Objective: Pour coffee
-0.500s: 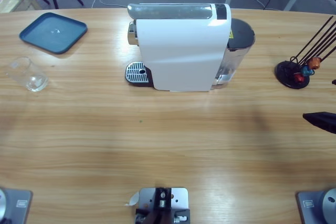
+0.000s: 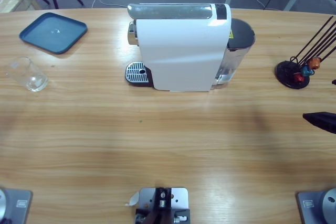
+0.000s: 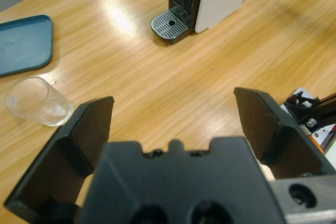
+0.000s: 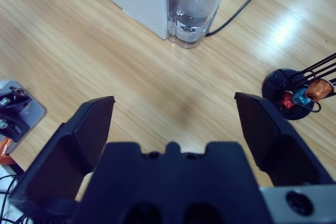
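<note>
High view: my coffee machine (image 2: 181,51) stands mid-table. The glass (image 2: 29,74) sits well apart at the left side, near a blue tray (image 2: 52,32). I can't see any coffee in it.

Left wrist view: my left gripper (image 3: 173,124) is wide open and holds nothing. The glass (image 3: 37,100) is close by, the drip grate (image 3: 170,24) farther off.

Right wrist view: my right gripper (image 4: 173,124) is open and empty too, facing the water tank (image 4: 197,3). A pod rack (image 4: 296,95) stands beside. The glass is clear and slippery, so I think a bad grab could tip it.

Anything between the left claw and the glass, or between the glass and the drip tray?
Nothing visible. Bare table lies between the open left claw and the glass, and between the glass and the coffee machine's drip tray.
</note>
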Motion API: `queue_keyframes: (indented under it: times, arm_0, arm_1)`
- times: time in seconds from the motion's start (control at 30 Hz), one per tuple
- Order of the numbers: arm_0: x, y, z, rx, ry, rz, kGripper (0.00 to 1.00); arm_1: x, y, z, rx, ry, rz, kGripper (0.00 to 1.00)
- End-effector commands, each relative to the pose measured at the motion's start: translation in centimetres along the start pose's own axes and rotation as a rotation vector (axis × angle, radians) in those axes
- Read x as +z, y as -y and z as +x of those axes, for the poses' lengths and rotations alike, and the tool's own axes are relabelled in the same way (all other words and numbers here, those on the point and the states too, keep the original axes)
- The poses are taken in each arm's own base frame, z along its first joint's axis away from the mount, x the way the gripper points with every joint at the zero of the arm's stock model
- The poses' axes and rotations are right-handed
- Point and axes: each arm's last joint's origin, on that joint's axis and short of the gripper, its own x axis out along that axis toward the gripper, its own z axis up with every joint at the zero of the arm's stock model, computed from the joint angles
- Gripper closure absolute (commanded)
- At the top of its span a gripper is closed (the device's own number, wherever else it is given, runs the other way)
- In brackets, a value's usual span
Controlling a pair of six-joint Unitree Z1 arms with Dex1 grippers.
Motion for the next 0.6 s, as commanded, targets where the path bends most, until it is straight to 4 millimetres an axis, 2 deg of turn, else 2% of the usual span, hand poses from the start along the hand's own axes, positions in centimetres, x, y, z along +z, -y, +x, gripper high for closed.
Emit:
queue_keyframes:
  times: [0.03, 0.13, 0.27, 0.4, 0.6]
  arm_0:
    - [1.4, -0.3, 3.0, -0.058, -0.072, -0.079, 0.000]
    - [2.7, -0.6, 4.4, -0.071, -0.070, -0.090, 0.000]
    - [6.7, -1.2, 6.6, -0.066, -0.020, -0.226, 0.000]
    - [11.0, -1.5, 11.3, -0.193, -0.060, -0.442, 0.000]
    - [13.5, -2.3, 16.1, -0.223, -0.088, -0.641, 0.000]
  arm_1:
    - [-0.1, 0.0, 0.8, -0.004, -0.034, -0.005, 0.000]
    - [0.0, 0.0, 0.9, -0.003, -0.038, -0.005, 0.000]
    - [0.1, 0.0, 1.1, -0.002, -0.046, -0.005, 0.000]
    - [0.1, 0.0, 1.1, -0.002, -0.049, -0.005, 0.000]
    - [0.1, 0.0, 1.1, -0.002, -0.050, -0.006, 0.000]
